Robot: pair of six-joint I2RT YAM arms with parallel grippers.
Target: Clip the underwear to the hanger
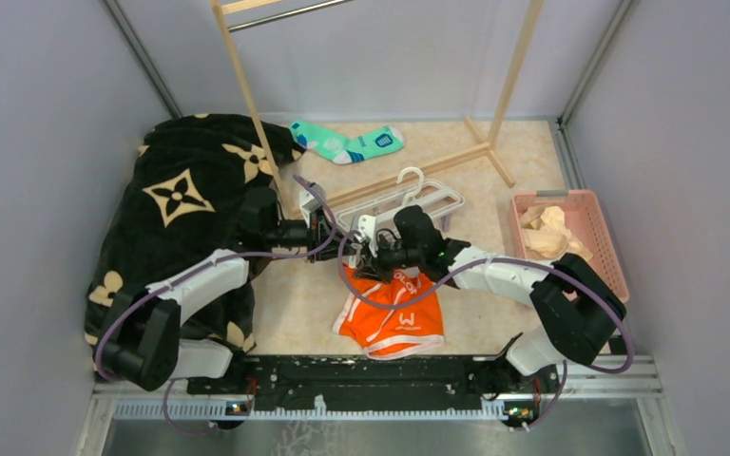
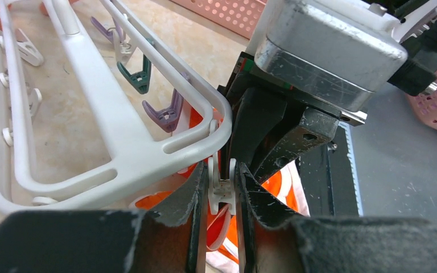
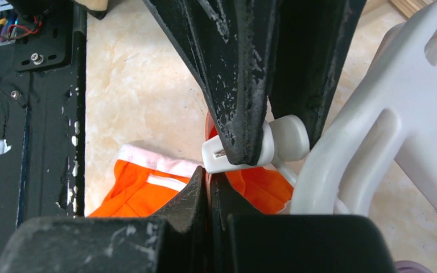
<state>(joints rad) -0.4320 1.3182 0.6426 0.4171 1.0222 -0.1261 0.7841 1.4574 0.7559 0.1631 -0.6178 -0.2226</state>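
Orange underwear (image 3: 142, 199) — we are pinching it in the right gripper (image 3: 208, 190) just below the white clip (image 3: 284, 139) the left gripper (image 2: 223, 176) is squeezing at a corner of the hanger (image 2: 119, 153).

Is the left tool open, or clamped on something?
Shut: the left tool pinches a small white plastic clip dangling from a corner of the white plastic frame hanger.

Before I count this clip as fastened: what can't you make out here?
Left wrist view: white clip tip, sunk inside left gripper.
Right wrist view: whether that clip bites the underwear; left gripper's fingers block it.
Top view: where clip meets fabric, covered by right gripper.
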